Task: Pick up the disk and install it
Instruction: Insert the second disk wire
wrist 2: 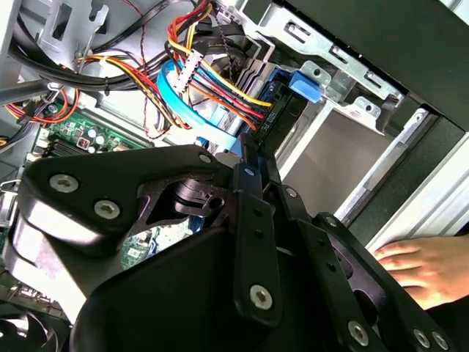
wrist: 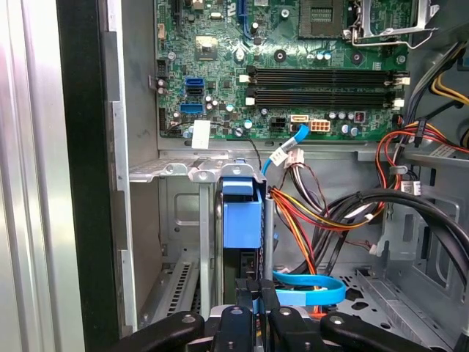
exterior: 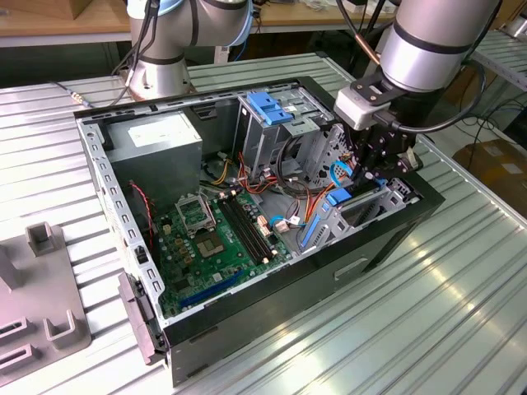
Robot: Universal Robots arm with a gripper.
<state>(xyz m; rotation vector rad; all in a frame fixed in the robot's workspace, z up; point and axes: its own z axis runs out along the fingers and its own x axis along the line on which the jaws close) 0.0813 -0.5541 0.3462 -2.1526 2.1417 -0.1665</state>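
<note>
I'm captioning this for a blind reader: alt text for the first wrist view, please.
The gripper grips the edge of a disk standing upright in a metal bay inside an open computer case. Beyond lie the green motherboard and bundled cables.

Blue disk [wrist: 242, 214] frame, green mobo [wrist: 293, 66], blk fingers [wrist: 258, 293].
</note>
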